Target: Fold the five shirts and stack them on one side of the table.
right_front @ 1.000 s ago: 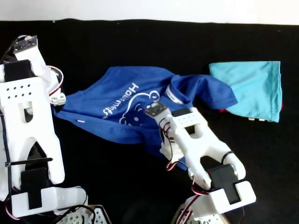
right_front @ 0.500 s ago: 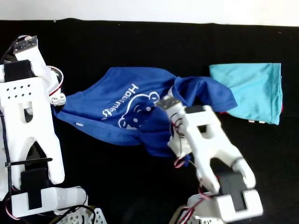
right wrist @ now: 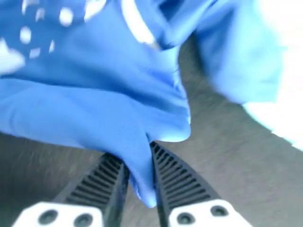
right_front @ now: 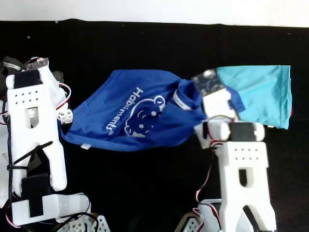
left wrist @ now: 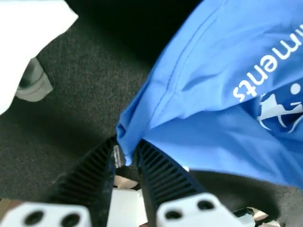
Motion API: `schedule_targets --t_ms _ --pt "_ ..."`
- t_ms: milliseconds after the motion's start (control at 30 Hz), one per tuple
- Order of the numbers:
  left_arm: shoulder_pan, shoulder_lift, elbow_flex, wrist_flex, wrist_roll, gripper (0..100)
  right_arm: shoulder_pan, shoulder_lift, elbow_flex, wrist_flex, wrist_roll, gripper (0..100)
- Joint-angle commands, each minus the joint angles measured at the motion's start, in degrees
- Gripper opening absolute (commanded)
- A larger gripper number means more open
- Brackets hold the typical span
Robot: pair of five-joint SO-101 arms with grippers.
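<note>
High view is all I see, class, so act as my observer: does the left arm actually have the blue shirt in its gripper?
Observer: Yes. In the left wrist view the left gripper is shut on a hemmed corner of the blue shirt.
Operator: And the other side?
Observer: The right wrist view has the right gripper shut on a fold of the same shirt, with fabric passing between its fingers.
Operator: What are those fingers like?
Observer: Black, with ribbed inner faces on both arms.
</note>
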Motion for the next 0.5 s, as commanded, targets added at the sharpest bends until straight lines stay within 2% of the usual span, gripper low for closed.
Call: schedule_targets --t_ms 0,233,467 --pt "-0.31 -3.56 -4.70 0.18 0.09 1 1.98 -2.15 -8.75 0.22 0.62 0.6" --pt "2.15 -11.65 -16.31 8.00 0.26 1 1.89 -2.33 -20.53 0.22 0.62 0.6" --pt "2.07 -22.99 -20.35 8.35 0.26 1 1.89 -2.77 -35.47 3.47 0.62 0.6"
